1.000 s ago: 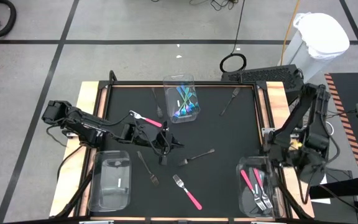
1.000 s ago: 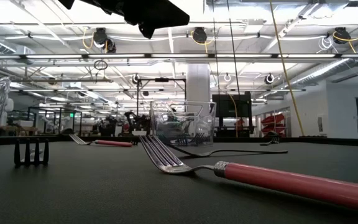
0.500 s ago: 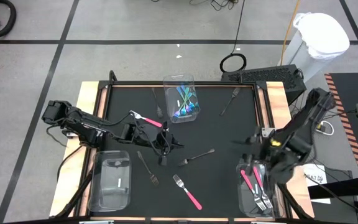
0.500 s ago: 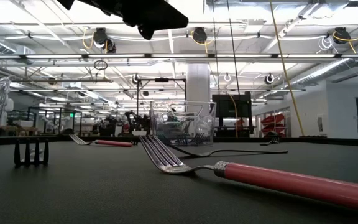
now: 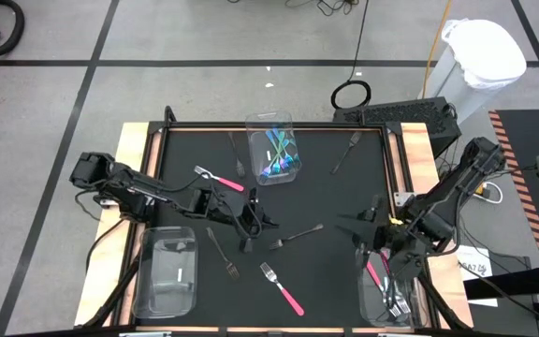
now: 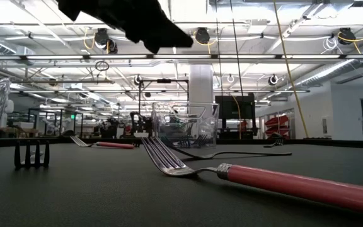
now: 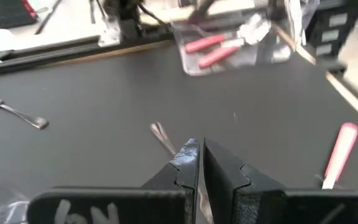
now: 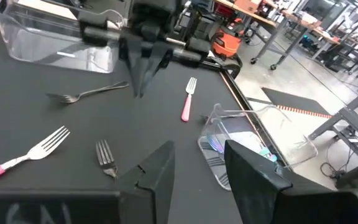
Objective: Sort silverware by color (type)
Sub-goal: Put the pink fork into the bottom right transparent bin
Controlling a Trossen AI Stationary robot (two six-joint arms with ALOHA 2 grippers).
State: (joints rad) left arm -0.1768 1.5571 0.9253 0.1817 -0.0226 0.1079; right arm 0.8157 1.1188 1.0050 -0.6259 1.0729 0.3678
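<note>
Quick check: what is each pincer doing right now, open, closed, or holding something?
Left pincer: closed, above the mat's middle; a thin dark utensil shows at its tips, a grip on it cannot be told.
Right pincer: open, empty, by the bin of pink forks.

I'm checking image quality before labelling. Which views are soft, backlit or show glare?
Left wrist view: soft throughout, the pink-handled forks in the bin smeared. Low view: bright ceiling lights behind, so the arm overhead is a silhouette; the pink-handled fork is sharp. High view: evenly lit. Right wrist view: glare on the clear bin.
</note>
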